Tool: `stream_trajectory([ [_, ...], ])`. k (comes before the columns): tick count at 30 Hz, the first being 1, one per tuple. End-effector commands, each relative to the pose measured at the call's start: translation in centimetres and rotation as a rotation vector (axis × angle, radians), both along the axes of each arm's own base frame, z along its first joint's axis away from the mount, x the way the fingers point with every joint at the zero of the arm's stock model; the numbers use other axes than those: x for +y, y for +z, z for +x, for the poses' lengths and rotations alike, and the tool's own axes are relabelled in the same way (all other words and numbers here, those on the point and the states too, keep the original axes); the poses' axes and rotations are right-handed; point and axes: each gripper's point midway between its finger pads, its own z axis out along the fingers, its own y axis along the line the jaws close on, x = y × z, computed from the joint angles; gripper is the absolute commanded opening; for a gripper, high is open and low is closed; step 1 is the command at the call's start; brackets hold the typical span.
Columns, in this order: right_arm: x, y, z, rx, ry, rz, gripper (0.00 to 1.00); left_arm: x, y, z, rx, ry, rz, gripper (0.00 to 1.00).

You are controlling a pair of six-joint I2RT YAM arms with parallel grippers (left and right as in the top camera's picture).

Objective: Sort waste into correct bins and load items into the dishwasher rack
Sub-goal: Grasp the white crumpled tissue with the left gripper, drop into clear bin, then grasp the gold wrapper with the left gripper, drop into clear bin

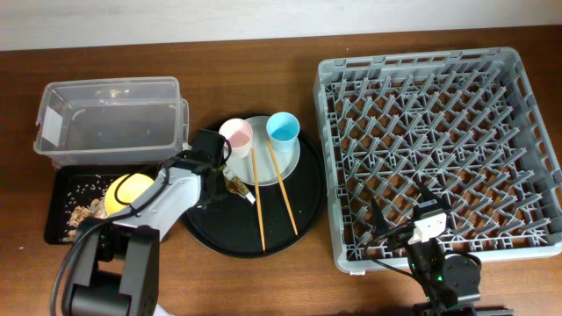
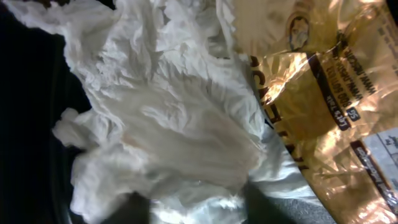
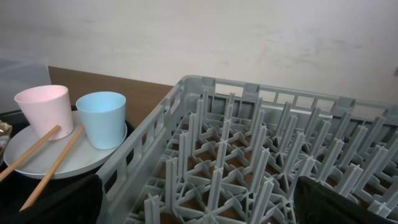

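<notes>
The grey dishwasher rack (image 1: 439,149) fills the right side of the worktop (image 1: 263,53), and none of the dishes is among its pegs. The right tool (image 3: 196,180) hangs over the rack's near edge with its fingers spread wide and nothing between them.

Left of the rack lies a round black tray (image 1: 303,197). At the far left stands the clear plastic tub (image 1: 110,118), and just nearer than it lies the shallow black tray (image 1: 61,189).

The pale grey-green plate (image 1: 263,162) sits on the far part of the round tray. The yellow bowl (image 1: 127,191) is at the right end of the shallow tray, partly hidden by the left arm. The wooden chopsticks (image 1: 259,206) run from the plate toward the near side of the round tray, spreading apart. The pink cup (image 1: 235,136) and the light-blue cup (image 1: 284,129) stand upright on the plate, pink on the left.

The left tool (image 1: 215,175) is down over the left part of the round tray; I cannot tell whether it is open or closed. Its camera is filled by the crumpled white napkin (image 2: 168,124), with the brown-gold wrapper (image 2: 323,93) touching its right side. Brownish food scraps (image 1: 83,213) and rice grains lie in the shallow tray.
</notes>
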Motion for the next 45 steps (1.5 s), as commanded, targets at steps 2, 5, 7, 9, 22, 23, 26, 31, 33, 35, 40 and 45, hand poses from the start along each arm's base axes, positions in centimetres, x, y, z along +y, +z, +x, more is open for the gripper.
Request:
stream_trajectory([
  [2,0.1,-0.2,0.0,0.005,0.002,0.005,0.98,0.2,-0.1,-0.8,0.017,0.006,0.008,0.0],
  [5,0.1,-0.2,0.0,0.005,0.002,0.005,0.98,-0.2,7.0,0.5,-0.144,0.006,-0.037,0.0],
  [7,0.1,-0.2,0.0,0.005,0.002,0.005,0.98,0.0,11.9,0.1,-0.247,0.007,-0.065,0.0],
  [9,0.1,-0.2,0.0,0.005,0.002,0.005,0.98,0.2,16.1,-0.6,-0.331,0.007,-0.087,0.0],
  [22,0.1,-0.2,0.0,0.005,0.002,0.005,0.98,12.6,13.9,12.9,-0.538,0.326,-0.015,0.04],
  [23,0.1,-0.2,0.0,0.005,0.002,0.004,0.98,12.8,13.3,13.2,-0.536,0.327,-0.023,0.24],
  [26,0.1,-0.2,0.0,0.005,0.002,0.005,0.98,13.6,14.0,13.3,-0.557,0.337,-0.015,0.66],
  [31,0.1,-0.2,0.0,0.005,0.002,0.005,0.98,11.3,19.7,10.0,-0.596,0.246,-0.07,0.56],
  [33,0.1,-0.2,0.0,0.005,0.002,0.004,0.98,6.5,21.0,6.6,-0.529,0.15,-0.212,0.3],
  [35,0.1,-0.2,0.0,0.005,0.002,0.005,0.98,2.2,19.3,2.2,-0.351,0.105,-0.27,0.26],
  [40,0.1,-0.3,0.0,0.008,0.002,0.004,0.98,-5.6,10.4,-3.4,-0.111,-0.033,-0.29,0.41],
  [45,0.1,-0.3,0.0,0.007,0.002,0.004,0.98,-7.8,4.0,-3.1,-0.251,-0.012,-0.388,0.57],
])
